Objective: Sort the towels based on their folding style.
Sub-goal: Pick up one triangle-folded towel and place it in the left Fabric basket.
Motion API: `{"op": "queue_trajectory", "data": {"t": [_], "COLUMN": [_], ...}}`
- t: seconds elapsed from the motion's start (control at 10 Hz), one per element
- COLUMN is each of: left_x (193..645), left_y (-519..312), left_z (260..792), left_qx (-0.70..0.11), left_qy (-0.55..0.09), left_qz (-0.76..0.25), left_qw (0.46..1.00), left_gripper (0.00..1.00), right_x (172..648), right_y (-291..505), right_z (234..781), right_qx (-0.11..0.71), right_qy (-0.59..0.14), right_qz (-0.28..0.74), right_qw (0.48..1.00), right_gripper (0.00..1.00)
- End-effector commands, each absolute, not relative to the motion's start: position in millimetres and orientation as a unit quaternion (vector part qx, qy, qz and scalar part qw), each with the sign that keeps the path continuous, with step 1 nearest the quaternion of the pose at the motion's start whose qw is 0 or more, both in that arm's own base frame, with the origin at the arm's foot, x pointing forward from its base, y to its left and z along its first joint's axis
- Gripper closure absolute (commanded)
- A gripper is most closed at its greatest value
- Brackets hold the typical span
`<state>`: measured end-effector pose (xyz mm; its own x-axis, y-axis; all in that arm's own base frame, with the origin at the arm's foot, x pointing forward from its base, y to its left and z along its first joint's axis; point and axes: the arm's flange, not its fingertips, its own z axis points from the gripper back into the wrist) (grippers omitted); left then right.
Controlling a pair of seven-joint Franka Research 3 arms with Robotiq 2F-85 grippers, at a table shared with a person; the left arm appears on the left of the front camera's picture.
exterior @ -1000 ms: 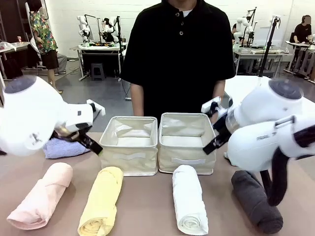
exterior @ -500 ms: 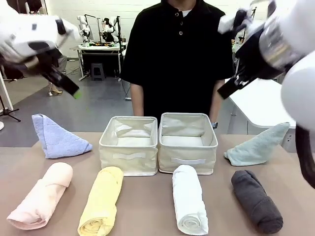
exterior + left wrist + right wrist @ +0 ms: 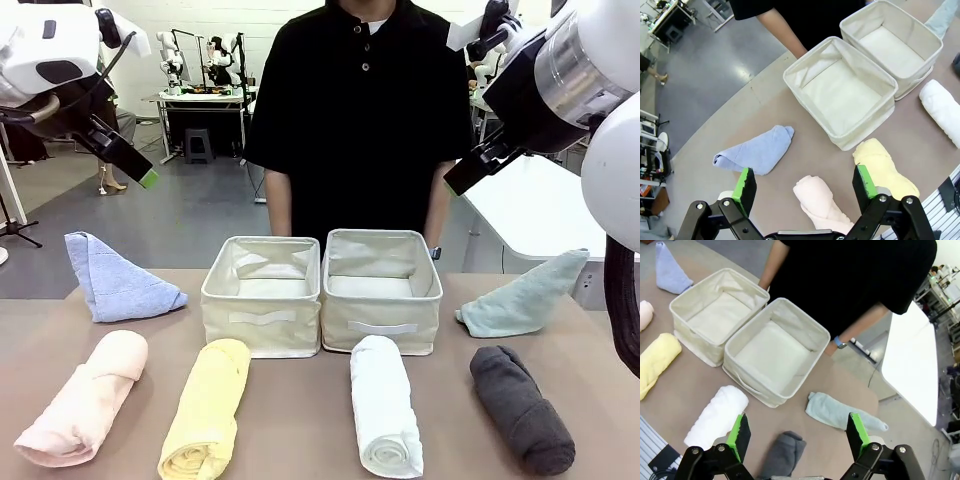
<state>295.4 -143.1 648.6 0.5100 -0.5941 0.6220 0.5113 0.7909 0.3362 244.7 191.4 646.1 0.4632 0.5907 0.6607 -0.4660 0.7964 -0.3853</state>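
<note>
Four rolled towels lie along the table's near side: pink [image 3: 82, 397], yellow [image 3: 207, 408], white [image 3: 384, 404] and dark grey [image 3: 521, 407]. A lavender-blue cone-folded towel [image 3: 115, 280] sits at the far left and a pale teal one [image 3: 523, 295] at the far right. My left gripper [image 3: 135, 168] hangs open high above the left side, over the pink roll [image 3: 820, 200] in its wrist view [image 3: 805, 183]. High on the right my right gripper [image 3: 470, 172] is open too [image 3: 798, 434], above the grey roll [image 3: 782, 452] and the teal towel [image 3: 840, 412].
Two cream fabric baskets, left [image 3: 262, 318] and right [image 3: 381, 326], stand side by side mid-table with nothing in them. A person in a black shirt [image 3: 360, 110] stands right behind them, arms down. Bare table lies between the towels.
Both arms have risen from just above the table to high over it, uncovering the lavender-blue and teal towels. No towel has moved and both grippers have stayed open.
</note>
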Motion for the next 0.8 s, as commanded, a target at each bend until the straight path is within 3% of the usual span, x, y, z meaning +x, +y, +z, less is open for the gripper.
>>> {"op": "queue_trajectory", "data": {"t": [0.0,0.1,0.2,0.5,0.7], "left_x": [299,295,322,355,363], "left_y": [-144,-143,-107,-28,33], "left_z": [651,649,654,670,679], "left_qx": [0.048,0.055,-0.080,-0.245,-0.287], "left_qy": [-0.377,-0.379,-0.317,-0.274,-0.267], "left_qz": [-0.316,-0.319,-0.344,-0.375,-0.348], "left_qw": [0.870,0.867,0.880,0.851,0.852], "left_gripper": [0.00,0.00,0.00,0.00,0.00], "right_x": [248,245,264,292,296], "right_y": [191,191,146,40,-30], "right_z": [643,646,653,668,671], "right_qx": [-0.074,-0.075,0.098,0.265,0.352], "right_qy": [-0.419,-0.415,-0.272,-0.271,-0.298], "right_qz": [0.311,0.310,0.381,0.326,0.304], "right_qw": [0.850,0.852,0.878,0.866,0.833], "right_gripper": [0.00,0.00,0.00,0.00,0.00]}}
